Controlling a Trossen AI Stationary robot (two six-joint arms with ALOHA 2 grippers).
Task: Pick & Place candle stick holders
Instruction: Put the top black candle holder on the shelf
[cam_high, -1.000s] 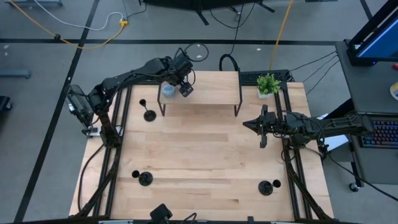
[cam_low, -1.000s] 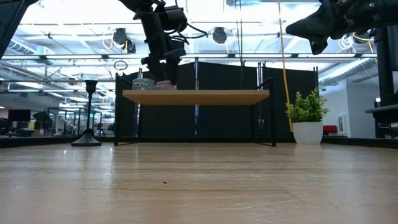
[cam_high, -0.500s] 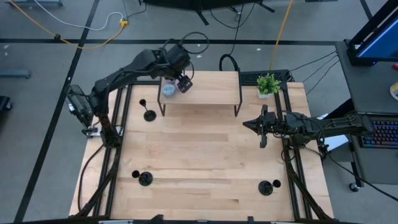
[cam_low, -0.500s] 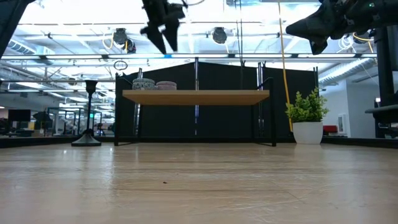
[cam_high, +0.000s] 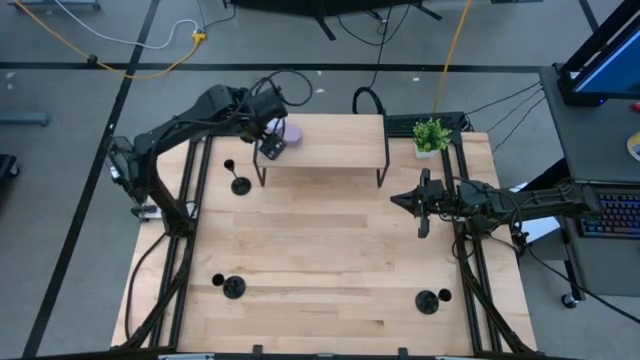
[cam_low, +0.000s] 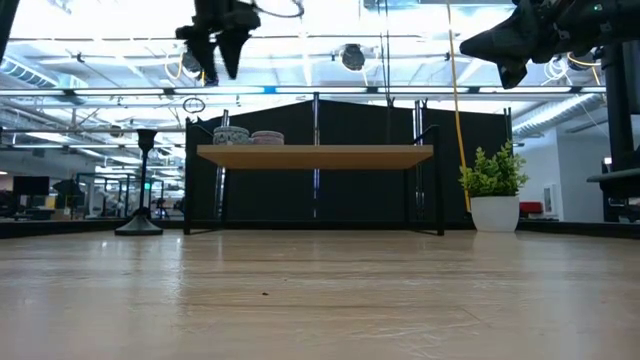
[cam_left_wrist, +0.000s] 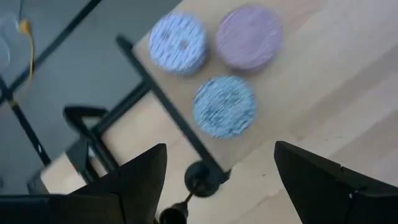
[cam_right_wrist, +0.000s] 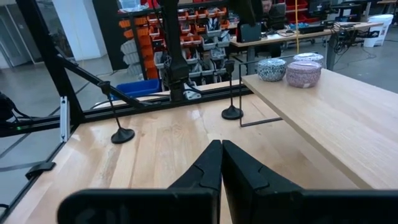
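Left gripper (cam_high: 270, 148) swung off the shelf (cam_high: 340, 145) toward its end, fingers spread wide, holding nothing.

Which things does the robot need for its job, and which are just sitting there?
For the job: back-left holder, front-left holder, front-right holder, three tins on the shelf; left gripper, open above the shelf; right gripper, shut, waiting at the right.
Just sitting: plant.
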